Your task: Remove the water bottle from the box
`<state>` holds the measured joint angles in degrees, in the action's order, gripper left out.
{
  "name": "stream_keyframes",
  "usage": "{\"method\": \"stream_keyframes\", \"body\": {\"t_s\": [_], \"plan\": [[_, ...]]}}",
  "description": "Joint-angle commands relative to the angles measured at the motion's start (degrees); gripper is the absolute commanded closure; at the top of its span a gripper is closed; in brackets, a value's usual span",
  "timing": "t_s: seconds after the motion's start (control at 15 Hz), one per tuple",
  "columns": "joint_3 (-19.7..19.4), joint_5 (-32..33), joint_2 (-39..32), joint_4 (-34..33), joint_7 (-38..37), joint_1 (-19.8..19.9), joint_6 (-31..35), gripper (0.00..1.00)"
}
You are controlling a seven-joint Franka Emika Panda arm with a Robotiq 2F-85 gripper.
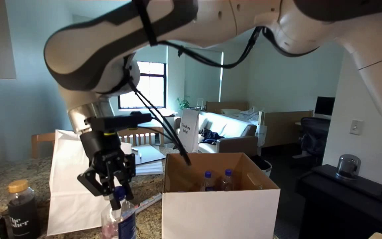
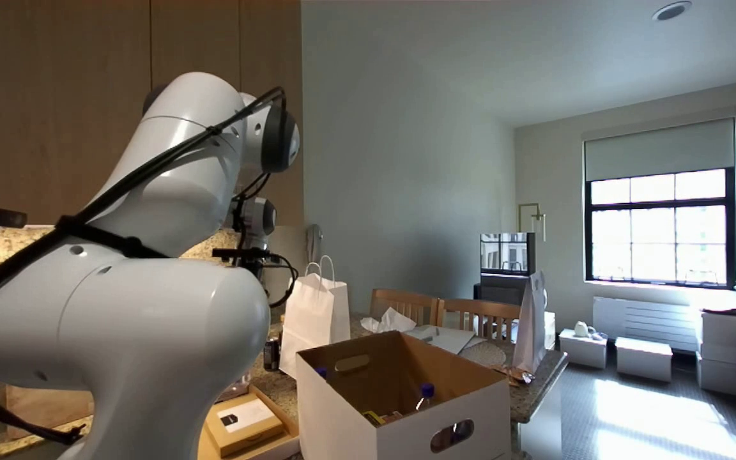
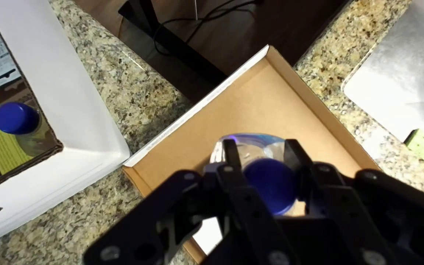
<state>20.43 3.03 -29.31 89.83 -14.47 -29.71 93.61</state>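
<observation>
The water bottle [image 1: 120, 223] is outside the cardboard box [image 1: 221, 215] and looks near upright; in the wrist view it is over a shallow tray [image 3: 245, 106]. I have it by the top only: my gripper [image 3: 261, 149] is narrow, its fingers [image 3: 231, 151] on either side of the blue cap [image 3: 270, 187], clamped, it seems, at the cap or neck. That small, high hold worries me most: a jerk could set the body swinging, or smooth plastic could slip.

No view shows me its base, so I can't tell whether it stands on anything. Should I let go with air beneath, it would drop and likely topple. (Landing half on the flat carton [image 2: 250, 421], in what looks like the same tray, would tip it too.) If I part my fingers too little before rising, I could drag the cap along.

Farther out, the box's corner meets the tray's, or nearly, so a swing that way might knock its wall. The paper bag [image 1: 71, 186] stands behind me in an exterior view; brushed, it might go over. At least two more blue-capped bottles [image 1: 208, 182] are inside the box; if those are wanted too, stopping here would be a mistake.
</observation>
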Motion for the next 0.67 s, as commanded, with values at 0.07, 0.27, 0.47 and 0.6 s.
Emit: {"method": "stream_keyframes", "body": {"t_s": [0.07,0.27,0.47,0.6], "plan": [[-2.2,-0.73,-10.45,-8.44,2.07,-1.84,-1.6,0.86],[-3.2,-0.54,-15.8,-13.12,1.55,-3.16,-0.79,0.86],[-4.21,-0.51,-20.13,-18.78,1.78,-4.58,-1.44,0.86],[-5.05,-0.36,-22.25,-22.03,1.58,-5.61,-1.52,0.86]]}}
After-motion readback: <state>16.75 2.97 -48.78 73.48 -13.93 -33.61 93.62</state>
